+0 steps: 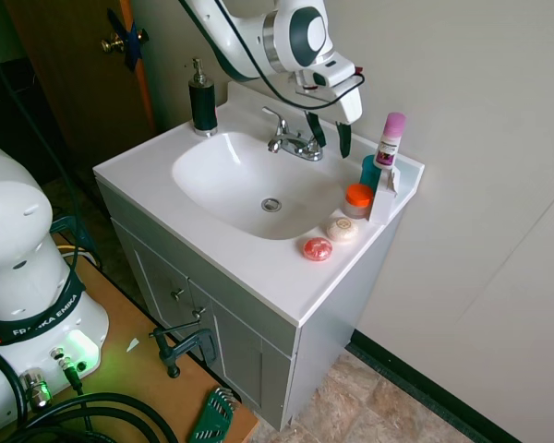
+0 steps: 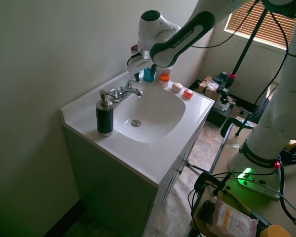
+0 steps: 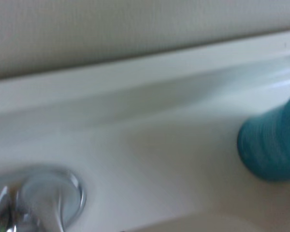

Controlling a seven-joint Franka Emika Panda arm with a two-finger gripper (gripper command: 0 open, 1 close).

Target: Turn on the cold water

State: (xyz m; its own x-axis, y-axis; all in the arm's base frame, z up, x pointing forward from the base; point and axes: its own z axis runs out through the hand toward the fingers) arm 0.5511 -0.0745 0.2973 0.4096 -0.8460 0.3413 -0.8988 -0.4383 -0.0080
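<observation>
A white bathroom vanity top (image 1: 258,277) carries the chrome two-handle faucet (image 1: 294,140) at the basin's 12 o'clock; the spread black-fingered gripper (image 1: 330,135) hovers beside its right handle, risking knocking the teal ribbed cup (image 1: 370,171) at 3 o'clock

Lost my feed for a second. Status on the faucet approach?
Gripper open, above right-hand faucet handle, not touching. No water running from faucet. Teal cup close beside the gripper; watch clearance.
</observation>
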